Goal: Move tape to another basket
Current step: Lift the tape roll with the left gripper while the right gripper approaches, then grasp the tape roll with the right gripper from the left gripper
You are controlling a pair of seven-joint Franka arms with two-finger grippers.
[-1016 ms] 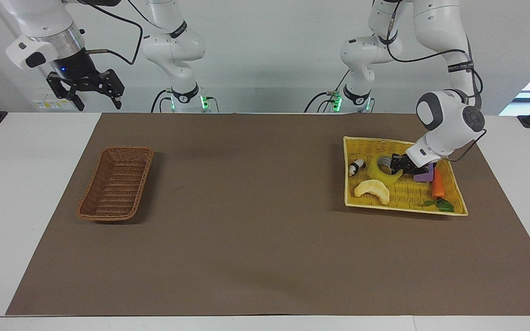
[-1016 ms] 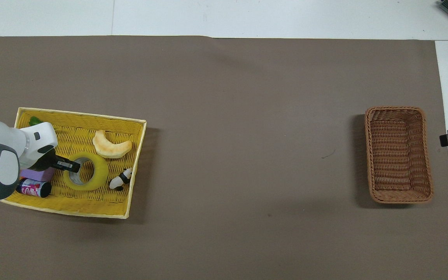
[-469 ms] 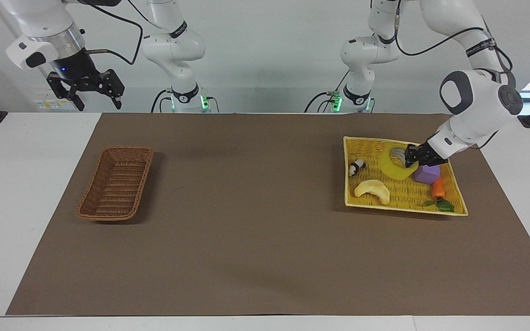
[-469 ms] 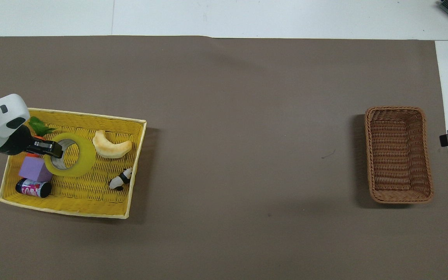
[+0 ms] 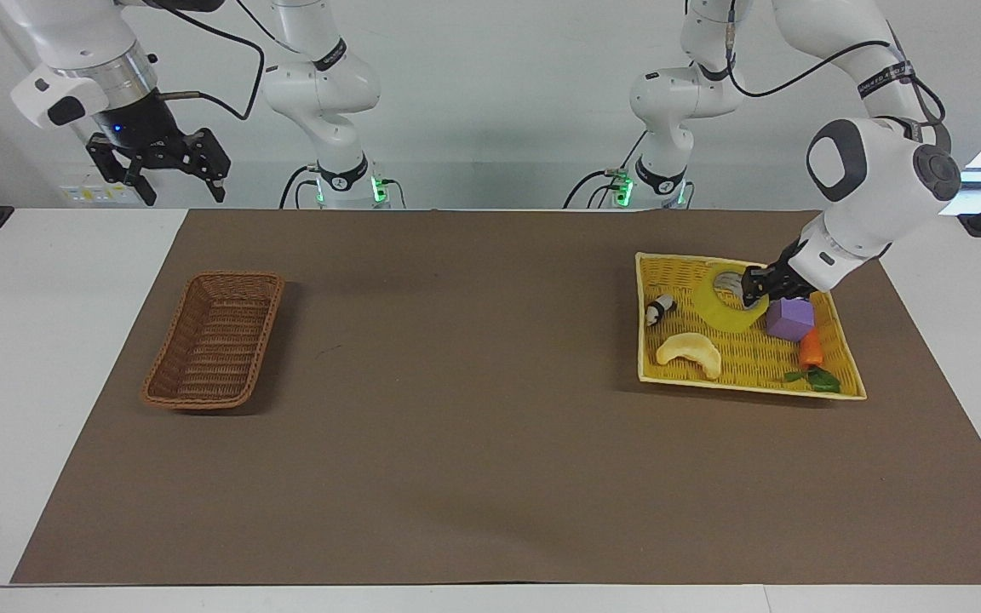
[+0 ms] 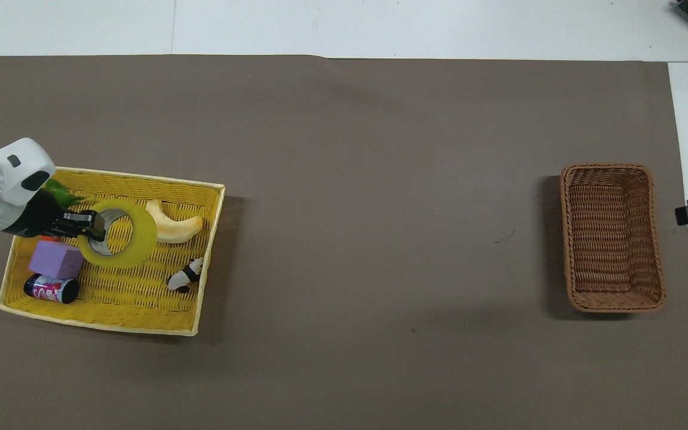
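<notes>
The tape (image 5: 722, 308), a yellow roll with a grey-white core, hangs tilted a little above the flat yellow basket (image 5: 669, 260). My left gripper (image 5: 751, 288) is shut on the roll's wall, one finger inside the core. In the overhead view the tape (image 6: 135, 242) and left gripper (image 6: 89, 225) sit over that basket's (image 6: 141, 179) middle. The brown wicker basket (image 5: 214, 338) stands empty toward the right arm's end of the table, also in the overhead view (image 6: 611, 236). My right gripper (image 5: 175, 174) waits open, raised over the table corner beside the brown basket.
The yellow basket holds a pale crescent toy (image 5: 691, 352), a purple block (image 5: 790, 317), a carrot (image 5: 811, 349), a small panda figure (image 5: 659, 308) and a can (image 6: 51, 289). A brown mat (image 5: 456, 383) covers the table between the baskets.
My left gripper has lifted the tape off the yellow basket's floor and raised it, now shifting it slightly toward the table's middle. The right arm has not moved.
</notes>
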